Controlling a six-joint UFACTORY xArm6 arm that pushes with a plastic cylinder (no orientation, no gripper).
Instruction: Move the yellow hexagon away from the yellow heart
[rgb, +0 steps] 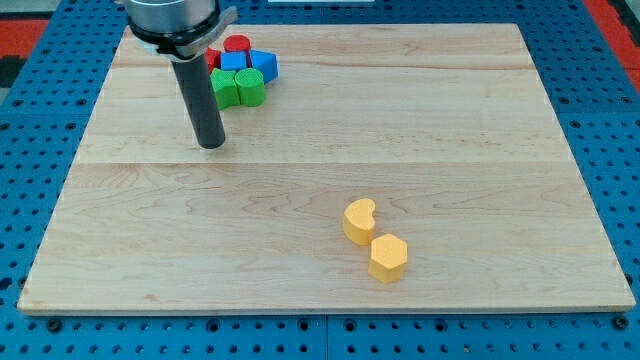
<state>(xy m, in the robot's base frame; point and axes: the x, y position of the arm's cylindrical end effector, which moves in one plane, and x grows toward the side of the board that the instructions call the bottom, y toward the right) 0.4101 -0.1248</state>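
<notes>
far toward the view's bottom-right of my tip (211, 145) lies the yellow hexagon (388, 257).

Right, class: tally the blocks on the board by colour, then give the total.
Yellow: 2, the heart and the hexagon
Green: 2
Blue: 2
Red: 2
Total: 8

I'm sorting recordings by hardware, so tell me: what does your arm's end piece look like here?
It ends in a straight, smooth dark grey rod, round in section, with a blunt flat end, my tip. The rod hangs from a wider black and silver-grey round mount at the view's top edge. No cables, markings or labels show; the arm above is out of view.
</notes>
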